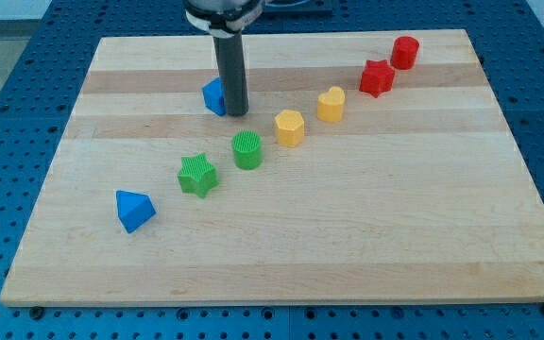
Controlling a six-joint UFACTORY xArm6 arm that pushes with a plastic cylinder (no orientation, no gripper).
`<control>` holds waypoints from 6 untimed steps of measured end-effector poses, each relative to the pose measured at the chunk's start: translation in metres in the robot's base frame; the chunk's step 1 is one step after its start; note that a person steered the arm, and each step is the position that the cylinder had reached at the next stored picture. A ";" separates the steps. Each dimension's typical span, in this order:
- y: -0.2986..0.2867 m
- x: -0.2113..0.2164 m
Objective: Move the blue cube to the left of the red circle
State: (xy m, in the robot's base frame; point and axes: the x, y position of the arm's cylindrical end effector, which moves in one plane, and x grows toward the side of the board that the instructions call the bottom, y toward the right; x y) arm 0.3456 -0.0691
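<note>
My tip (235,112) is down on the counter (366,236) in the upper centre-left of the frame, pressed right against the blue cube (213,96), which peeks out from the rod's left side. Only part of the cube shows, the rod covers the rest; one corner points toward the frame's left, and no long axis can be made out. No pincer on this arm, just the bare rod, so nothing opens or grips.

Far off in the upper right sits the red circle (404,52), with the red star (377,77) just below-left of it. From there a diagonal runs down-left: yellow heart (331,104), yellow hexagon (289,127), green circle (246,150), green star (196,176), and a blue wedge (134,210) at the lower left. The cube lies above that line, well apart from the red circle.
</note>
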 end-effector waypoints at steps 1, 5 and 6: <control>0.000 -0.015; -0.035 -0.027; -0.032 -0.061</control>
